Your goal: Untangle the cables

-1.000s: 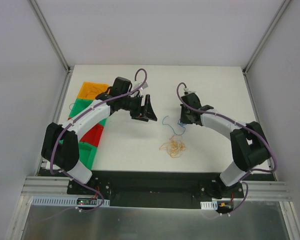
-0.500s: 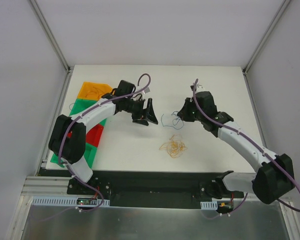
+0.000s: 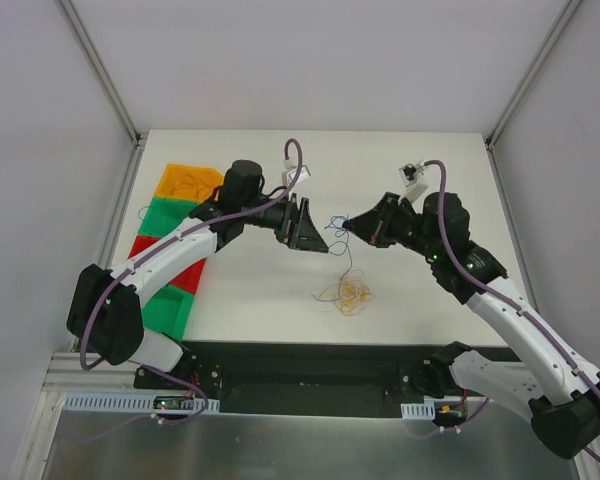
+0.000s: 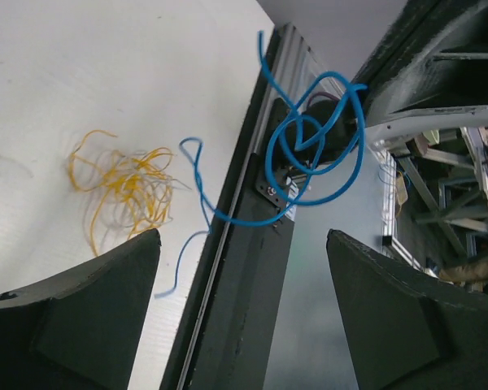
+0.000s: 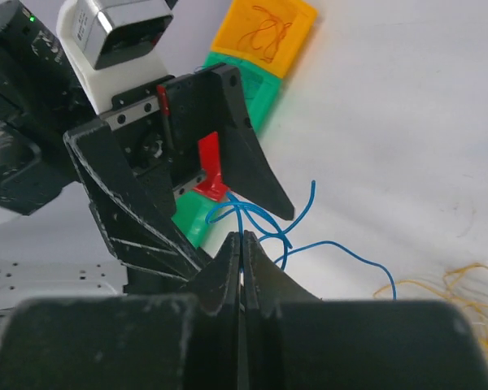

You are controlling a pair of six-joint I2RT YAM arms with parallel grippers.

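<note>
A white table top (image 3: 430,170) is seen inside a white-walled, aluminium-framed cell, with a row of orange, green and red plastic bins (image 3: 170,215) set along its 9 o'clock edge. Near the table centre a thin blue wire strand (image 3: 338,225) is held off the surface, pinched in the right gripper (image 3: 350,228), whose fingers are pressed together on it. The left gripper (image 3: 308,228) is spread wide with nothing between its fingers. It is aimed toward 3 o'clock, so the strand's loops lie straight ahead of its jaws, between the two grippers. The strand's long axis runs from the pinch down toward 6 o'clock, where a loose clump of yellow-tan wire (image 3: 346,293) lies on the table. The strand's tail comes down just beside that clump, but whether it is caught in it cannot be told. The free loops are nearer the left arm, so a second grab is judged to fall to that side. The overlapping blue loops, hanging centred in the jaw gap, are shown best by the left wrist view and can also be seen from above. The shut fingertips with blue wire emerging are shown best by the right wrist view. An orange strand lying in the orange bin is also seen there.
</note>
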